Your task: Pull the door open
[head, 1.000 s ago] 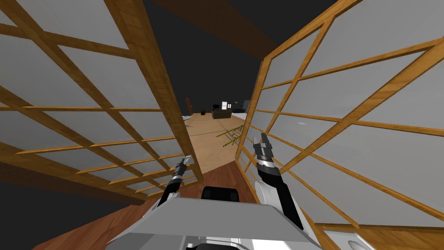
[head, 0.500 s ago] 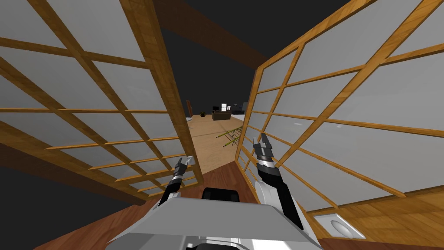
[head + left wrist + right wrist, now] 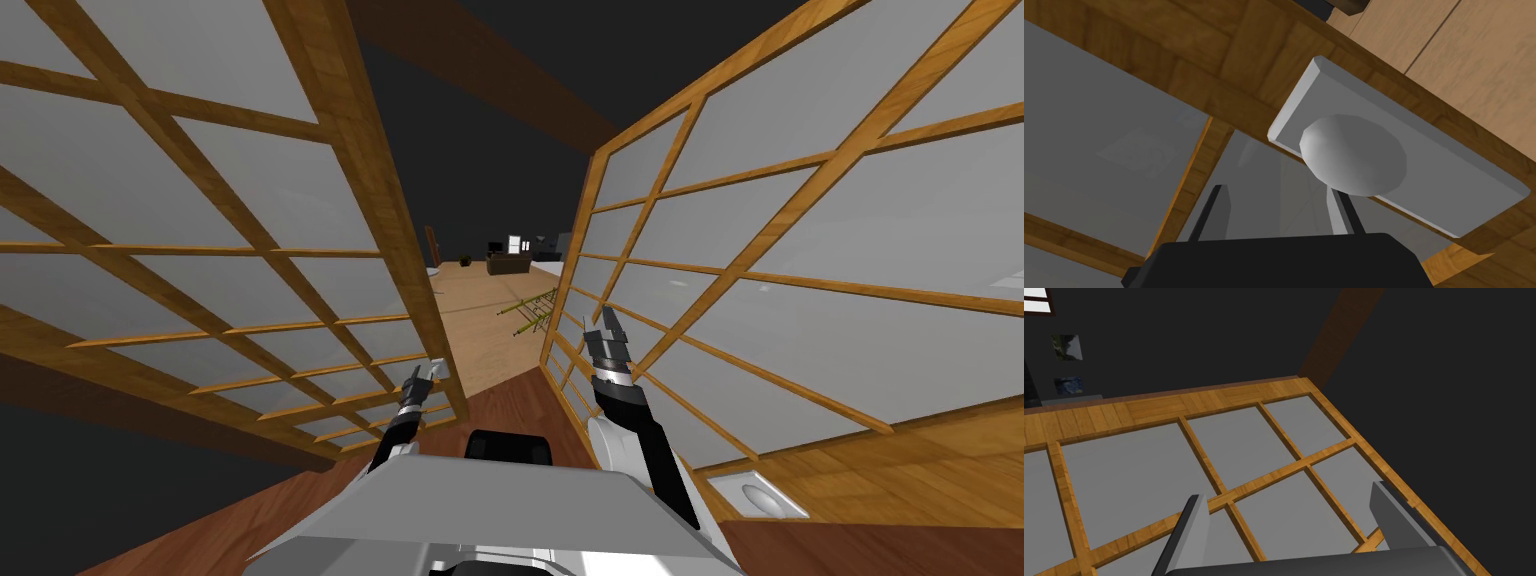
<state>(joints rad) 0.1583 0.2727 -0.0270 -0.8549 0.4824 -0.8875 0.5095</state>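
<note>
No legible text, label, brand, number or sign on the door [image 3: 395, 250] or its knob plate [image 3: 1439, 170].

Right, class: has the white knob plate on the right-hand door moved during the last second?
Yes. The knob plate slid up and left in the head view, while the far dark furniture stayed put.

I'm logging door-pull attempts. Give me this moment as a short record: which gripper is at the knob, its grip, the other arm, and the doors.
working arm: left gripper, fingers open
target: grey knob on a grey plate, at the left door edge
grip: none; knob lies off to one finger's side, not between the fingers
other arm: right gripper, open, facing the right door lattice
doors: gap between them, light floor beyond
</note>
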